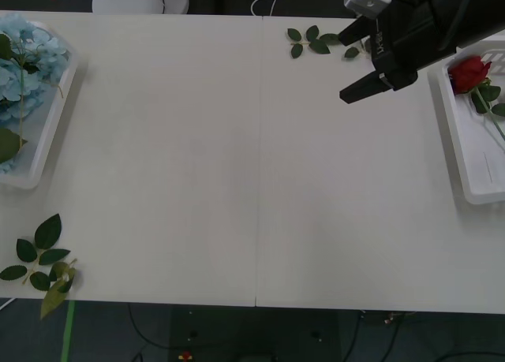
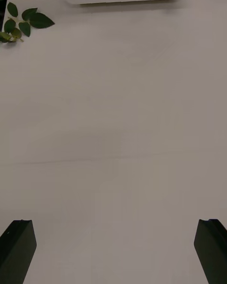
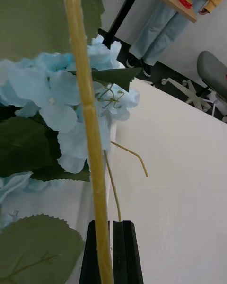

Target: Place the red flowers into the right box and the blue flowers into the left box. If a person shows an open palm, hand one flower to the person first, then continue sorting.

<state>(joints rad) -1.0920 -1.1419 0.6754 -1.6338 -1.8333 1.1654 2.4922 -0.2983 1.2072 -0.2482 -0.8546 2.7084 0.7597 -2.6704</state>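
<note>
**Flowers sorted into both boxes, left pincer shut beside a stem**

A white worktop (image 1: 252,165) carries two white boxes. The left box (image 1: 49,133) sits at the left edge and holds the blue flowers (image 1: 28,58), a heap of pale-blue petal clusters with large green leaves. The right box (image 1: 465,153) sits at the right edge and holds a red flower (image 1: 469,73), its bloom toward the far end and its green stem running toward the near end.

The right pincer (image 1: 364,90) hangs above the worktop at the far right, just left of the right box, black fingers pointing left and down. In the right wrist view its two fingers (image 2: 17,248) stand wide apart at the bottom corners, released, with nothing between them; bare worktop lies below.

In the left wrist view the left pincer (image 3: 112,251) is shut beside a yellowish-green flower stem (image 3: 87,118), which passes in front of one of the two black fingers (image 3: 126,253). The stem runs straight up from the fingers, past blue petal clusters (image 3: 56,94) and serrated green leaves.

Loose leaf sprigs without blooms lie on the worktop: one (image 1: 319,42) at the far edge near the right pincer, another (image 1: 43,259) at the near left corner.
</note>
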